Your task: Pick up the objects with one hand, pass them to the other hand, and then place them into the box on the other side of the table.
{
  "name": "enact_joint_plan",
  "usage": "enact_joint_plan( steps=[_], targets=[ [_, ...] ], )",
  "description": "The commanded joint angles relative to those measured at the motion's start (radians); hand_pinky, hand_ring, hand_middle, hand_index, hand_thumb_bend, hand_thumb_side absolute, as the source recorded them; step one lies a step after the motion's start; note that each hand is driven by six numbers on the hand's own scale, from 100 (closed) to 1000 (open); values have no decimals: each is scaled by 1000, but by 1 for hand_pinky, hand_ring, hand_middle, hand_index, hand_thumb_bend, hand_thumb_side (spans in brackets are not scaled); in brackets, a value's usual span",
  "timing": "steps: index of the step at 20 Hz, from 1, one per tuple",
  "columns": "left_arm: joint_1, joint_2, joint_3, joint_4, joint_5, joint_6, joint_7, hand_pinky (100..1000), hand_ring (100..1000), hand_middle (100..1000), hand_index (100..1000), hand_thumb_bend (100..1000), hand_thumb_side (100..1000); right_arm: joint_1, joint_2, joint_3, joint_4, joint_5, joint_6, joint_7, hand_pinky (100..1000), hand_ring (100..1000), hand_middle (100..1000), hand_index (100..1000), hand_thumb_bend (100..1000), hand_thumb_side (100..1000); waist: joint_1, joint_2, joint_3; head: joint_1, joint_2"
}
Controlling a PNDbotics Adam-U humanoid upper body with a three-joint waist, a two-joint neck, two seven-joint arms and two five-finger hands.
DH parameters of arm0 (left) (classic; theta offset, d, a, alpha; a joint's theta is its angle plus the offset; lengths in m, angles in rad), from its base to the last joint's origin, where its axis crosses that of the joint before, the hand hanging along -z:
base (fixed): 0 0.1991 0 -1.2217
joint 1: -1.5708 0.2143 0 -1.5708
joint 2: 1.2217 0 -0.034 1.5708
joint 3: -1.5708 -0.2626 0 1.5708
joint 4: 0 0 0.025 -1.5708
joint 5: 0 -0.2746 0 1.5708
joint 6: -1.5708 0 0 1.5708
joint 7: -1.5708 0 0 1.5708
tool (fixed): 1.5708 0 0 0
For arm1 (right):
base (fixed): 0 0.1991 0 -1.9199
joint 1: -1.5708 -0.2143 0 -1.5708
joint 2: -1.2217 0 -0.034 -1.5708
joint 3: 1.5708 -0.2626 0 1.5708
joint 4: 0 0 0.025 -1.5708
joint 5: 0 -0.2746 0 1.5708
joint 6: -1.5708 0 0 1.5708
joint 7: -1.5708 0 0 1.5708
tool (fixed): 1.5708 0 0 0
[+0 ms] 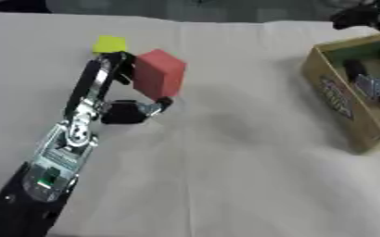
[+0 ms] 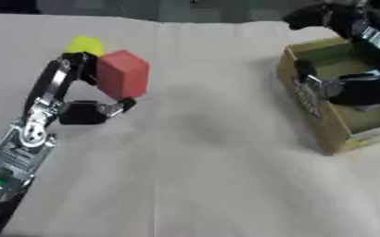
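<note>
Currently, status by item:

Left hand (image 1: 127, 99): I have it closed on the red block (image 1: 158, 74), fingers at the block's upper left edge and the thumb under its lower corner. I judge this pinch across opposite sides is what keeps the block from turning out of the hold.

Red block: sits between the left hand's fingers and thumb, on the side of the hand that faces the box. It appears lifted off the tabletop (image 1: 225, 176), though I cannot tell for certain that its lower corner is clear of the cloth.

Yellow object (image 1: 110, 44): lies on the tabletop just beyond the left hand's fingertips, apart from the red block. I read it as the next item to collect, left there because one hand takes one object at a time.

Right hand (image 2: 351, 88): hangs above the box (image 2: 307, 104), well apart from the left hand. I cannot tell whether its fingers are straight or curled, nor whether they touch anything there.

Box: an open cardboard carton on the right hand's side of the tabletop, well apart from the left hand. Its placement across from the objects is why a hand-to-hand pass is required.

Step in hand: by my judgement, carrying the red block toward the middle for the pass.

Next move calls for: bringing the right hand over from above the box to meet the block.

Risk: the block could slip at the pass, as only its edges are gripped.
</note>
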State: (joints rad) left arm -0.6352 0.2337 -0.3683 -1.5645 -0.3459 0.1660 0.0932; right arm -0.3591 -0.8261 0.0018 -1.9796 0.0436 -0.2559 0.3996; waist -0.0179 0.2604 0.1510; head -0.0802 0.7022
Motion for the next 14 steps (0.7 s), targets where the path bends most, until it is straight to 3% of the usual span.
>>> enact_joint_plan(
  steps=[1, 8, 14],
  targets=[
    [-11, -6, -3, -5, -8, -44, -5, 599, 565, 415, 479, 100, 158, -39, -53, 13, -20, 9, -21, 40, 969, 877, 858, 883, 100, 110, -15, -42, 0, 1, 4],
    [-17, -24, -13, -12, -33, -106, -13, 599, 565, 414, 478, 100, 159, -137, -69, 67, 26, -9, -19, 110, 967, 879, 860, 884, 100, 129, -25, -50, 5, 8, 13],
    [-14, -33, -23, -10, -64, -153, -23, 599, 564, 415, 478, 100, 149, -200, -45, 111, 99, -8, -30, 179, 971, 884, 867, 892, 100, 132, -39, -60, 7, 29, 27]
  ],
)
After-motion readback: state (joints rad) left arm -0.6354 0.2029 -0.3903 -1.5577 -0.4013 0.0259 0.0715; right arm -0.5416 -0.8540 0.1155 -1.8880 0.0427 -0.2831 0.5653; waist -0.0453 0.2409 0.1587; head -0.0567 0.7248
